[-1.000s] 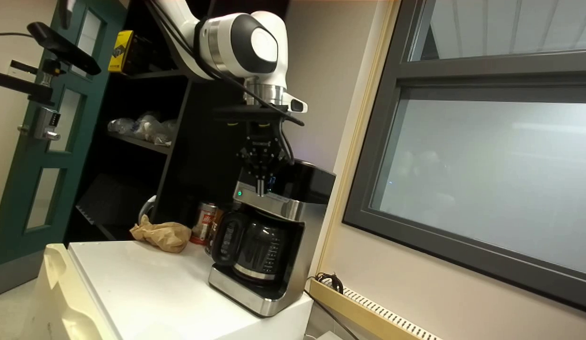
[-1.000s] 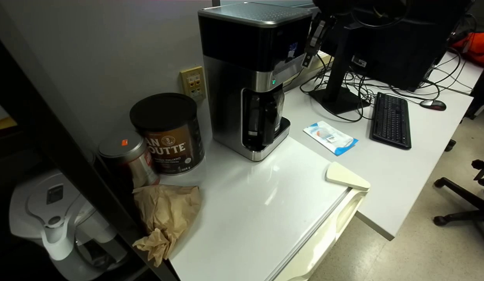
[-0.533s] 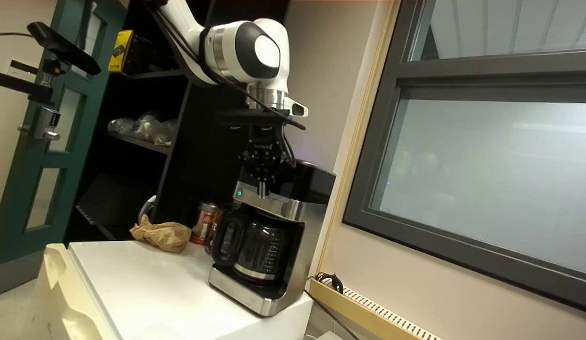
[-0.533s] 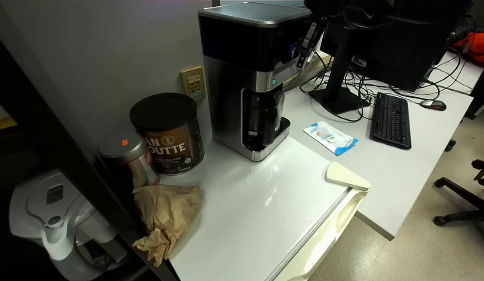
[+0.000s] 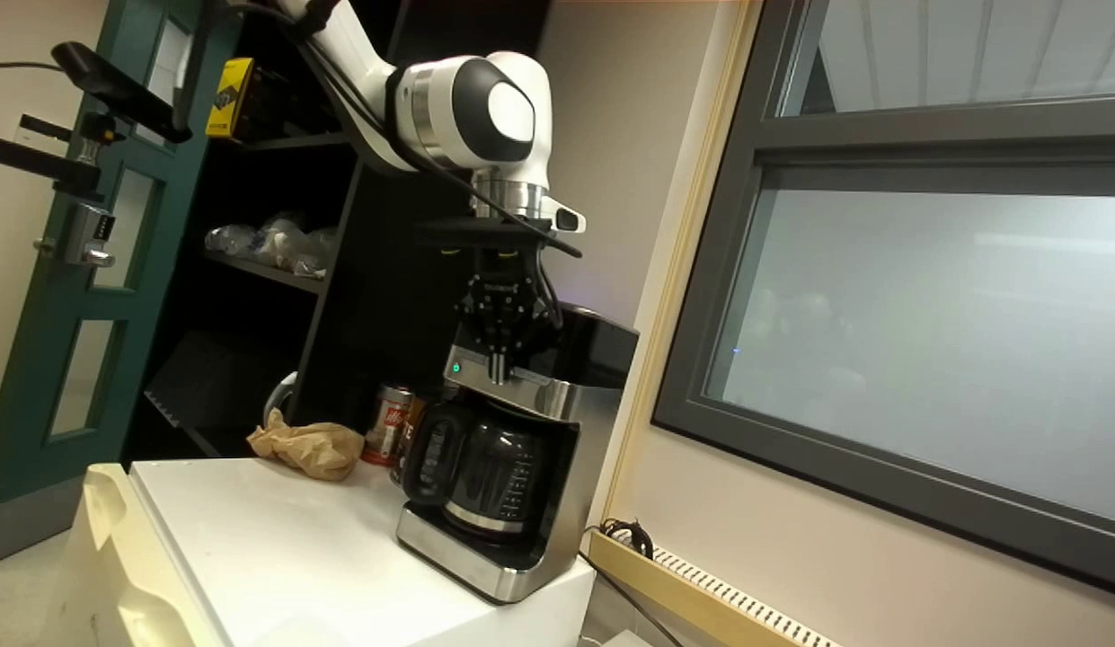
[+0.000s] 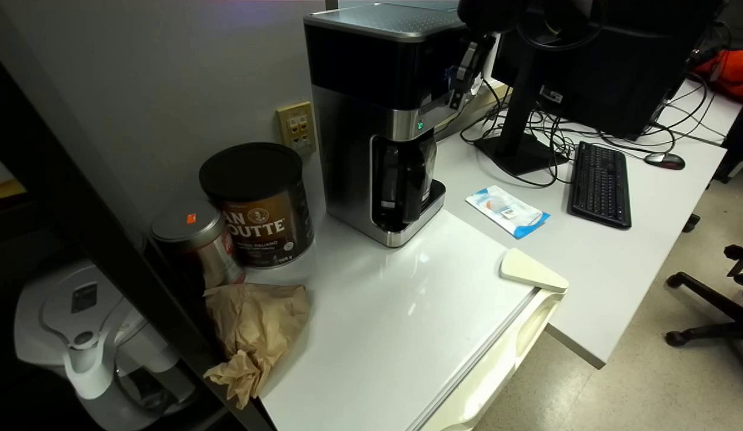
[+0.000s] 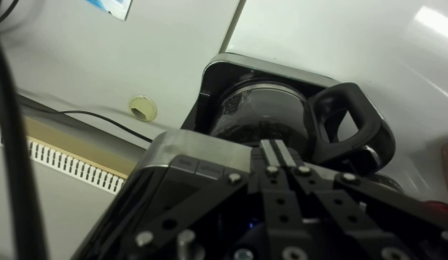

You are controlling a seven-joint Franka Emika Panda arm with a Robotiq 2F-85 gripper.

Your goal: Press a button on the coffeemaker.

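Where coffeemaker [image 6: 371, 120] stands, white surface [image 6: 395, 323] (glossy) lies beside desk [image 6: 593, 263]

Crumpled paper bag [image 6: 257, 329], keyboard [image 6: 600, 185], mouse [image 6: 665, 160]

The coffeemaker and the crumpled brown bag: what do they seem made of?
Coffeemaker: lower casing seems satin metal, from its grey sheen; glossy, reflective black upper section may be plastic. Crumpled brown bag: probably matte paper, from its sharp creases.
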